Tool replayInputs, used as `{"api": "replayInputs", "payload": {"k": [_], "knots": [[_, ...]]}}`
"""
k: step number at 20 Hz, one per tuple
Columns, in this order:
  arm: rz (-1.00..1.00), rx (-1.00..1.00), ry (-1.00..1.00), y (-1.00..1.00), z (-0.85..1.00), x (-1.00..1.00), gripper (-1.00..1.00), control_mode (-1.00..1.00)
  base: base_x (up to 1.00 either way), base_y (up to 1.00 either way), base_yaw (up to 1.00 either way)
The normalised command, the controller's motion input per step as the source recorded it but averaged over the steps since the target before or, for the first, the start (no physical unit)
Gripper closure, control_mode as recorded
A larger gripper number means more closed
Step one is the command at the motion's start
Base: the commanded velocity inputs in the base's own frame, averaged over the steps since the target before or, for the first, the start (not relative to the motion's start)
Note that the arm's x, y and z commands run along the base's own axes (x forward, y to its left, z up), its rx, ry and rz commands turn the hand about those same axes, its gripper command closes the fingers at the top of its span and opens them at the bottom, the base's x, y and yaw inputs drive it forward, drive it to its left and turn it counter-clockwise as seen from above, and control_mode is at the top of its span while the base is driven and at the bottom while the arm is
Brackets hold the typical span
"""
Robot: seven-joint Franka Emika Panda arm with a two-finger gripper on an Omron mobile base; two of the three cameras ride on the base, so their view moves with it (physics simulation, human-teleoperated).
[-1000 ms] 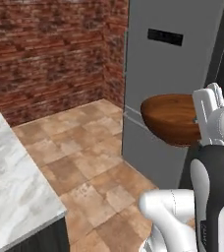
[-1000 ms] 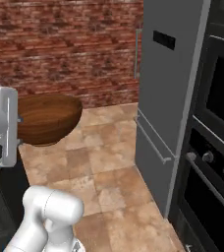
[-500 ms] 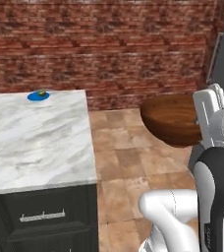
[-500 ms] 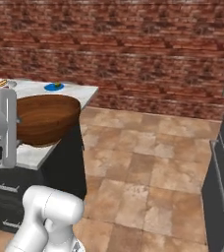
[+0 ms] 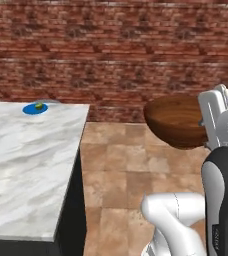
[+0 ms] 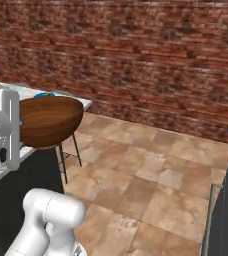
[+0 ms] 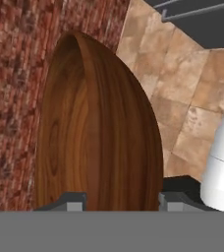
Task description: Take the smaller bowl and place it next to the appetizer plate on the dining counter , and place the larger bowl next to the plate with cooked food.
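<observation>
**Brown bowl up in the air, marble desk off to the side**

So the big brown bowl is hanging in mid-air, held by its near rim. In the hand view the jaws sit on either side of that rim, one fingertip at about 7 o'clock and the other at about 5 o'clock, with the wooden bowl rising up between them toward 12. They're closed on the bowl, clamped onto the edge, not gaping free. The gripper itself is right at the bottom of that shot.

In the left base view the bowl is at roughly 3 o'clock, above the tan tiled floor, right beside the white hand of the arm. The marble desk fills the 8 to 9 o'clock part of that picture, and the bowl is well apart from it, not over it. Way at the far end of the desk, around 10 o'clock, there's the blue plate with a little green thing on it.

In the right base view the bowl is at about 9 o'clock, upright, opening facing up, with a bit of the desk's edge just behind it and a stool's thin legs below. A red brick wall runs across the back in both base views.
</observation>
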Motion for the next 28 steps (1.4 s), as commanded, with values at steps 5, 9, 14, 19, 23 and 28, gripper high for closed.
{"api": "replayInputs", "payload": {"k": [5, 9, 14, 19, 23, 28], "knots": [[0.0, 0.0, 0.0, 0.0, 0.0, 0.0, 1.0, 1.0, 1.0, -0.72, 0.34], [0.0, 0.0, 0.0, 0.0, 0.0, 0.0, 1.0, 1.0, 1.0, -0.56, 0.39], [0.0, 0.0, 0.0, 0.0, 0.0, 0.0, 1.0, 1.0, 1.0, -0.7, 0.43], [0.0, 0.0, 0.0, 0.0, 0.0, 0.0, 1.0, 1.0, 1.0, -0.98, 0.42], [0.0, 0.0, 0.0, 0.0, 0.0, 0.0, 1.0, 1.0, 1.0, -1.0, 0.4], [0.0, 0.0, 0.0, 0.0, 0.0, 0.0, 1.0, 1.0, 0.93, -1.0, 0.35]]}}
